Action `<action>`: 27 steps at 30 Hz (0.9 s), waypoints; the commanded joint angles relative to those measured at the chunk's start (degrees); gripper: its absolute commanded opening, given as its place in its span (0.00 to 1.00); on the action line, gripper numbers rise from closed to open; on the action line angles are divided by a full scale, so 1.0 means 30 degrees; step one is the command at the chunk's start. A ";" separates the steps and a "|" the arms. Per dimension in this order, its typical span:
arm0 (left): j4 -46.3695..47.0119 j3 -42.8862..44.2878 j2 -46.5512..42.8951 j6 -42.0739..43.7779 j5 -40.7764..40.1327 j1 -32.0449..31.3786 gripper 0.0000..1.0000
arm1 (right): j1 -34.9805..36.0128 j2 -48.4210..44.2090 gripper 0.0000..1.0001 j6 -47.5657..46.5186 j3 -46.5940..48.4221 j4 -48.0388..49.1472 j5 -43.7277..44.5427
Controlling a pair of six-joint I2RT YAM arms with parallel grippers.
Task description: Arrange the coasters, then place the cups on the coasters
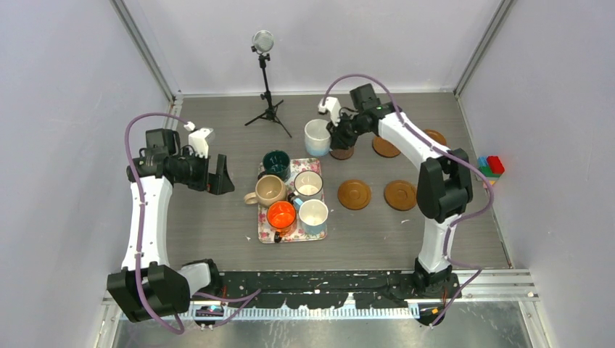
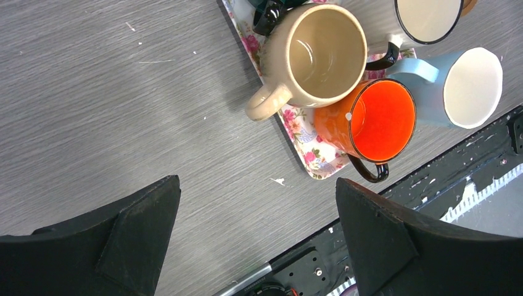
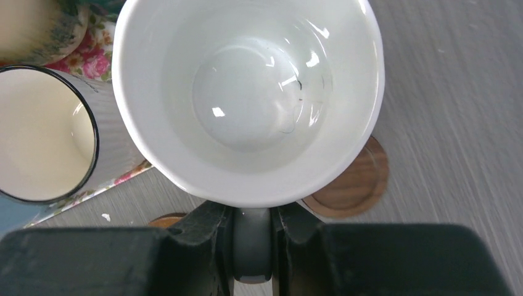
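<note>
My right gripper [image 1: 335, 134] is shut on the handle of a white cup [image 1: 317, 136], which it holds upright just behind the floral tray [image 1: 290, 233]. In the right wrist view the fingers [image 3: 213, 228] pinch the dark handle under the cup [image 3: 247, 98], and the small dark coaster [image 3: 354, 184] shows partly beneath its rim. Orange-brown coasters [image 1: 354, 194] [image 1: 400, 195] [image 1: 385, 147] lie to the right; another [image 1: 435, 136] is partly behind the arm. On the tray stand the dark green [image 1: 276, 164], beige [image 1: 270, 190], cream [image 1: 307, 184], orange [image 1: 281, 215] and light blue [image 1: 313, 215] cups. My left gripper [image 1: 217, 176] hangs open left of the tray.
A small tripod with a round head [image 1: 265, 94] stands at the back centre. Coloured blocks [image 1: 490, 167] sit by the right wall. Walls close in the left, back and right sides. In the left wrist view the tray corner [image 2: 314, 161] lies near the black front rail [image 2: 432, 185].
</note>
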 commanded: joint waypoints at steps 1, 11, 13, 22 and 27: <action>-0.0117 0.0529 -0.0560 -0.0300 0.0222 -0.0057 1.00 | -0.1468 -0.2859 0.01 0.1662 0.0121 0.1467 -0.1261; -0.0031 0.0569 -0.0714 -0.0520 0.0502 -0.0062 1.00 | -0.7407 -0.6237 0.01 0.0331 -0.2287 -0.0927 -0.1147; -0.0002 0.0545 -0.0680 -0.0530 0.0578 -0.0066 1.00 | -0.9320 -0.6535 0.01 -0.0756 -0.2954 -0.1149 -0.1170; -0.0008 0.0430 -0.0768 -0.0713 0.0180 -0.0071 1.00 | -1.3446 -0.4801 0.01 -0.4111 -0.2645 -0.2006 -0.0422; 0.0149 0.0344 -0.0632 -0.0995 -0.0043 -0.0071 1.00 | -1.4417 -0.3572 0.00 -0.5053 -0.2723 -0.0915 -0.0020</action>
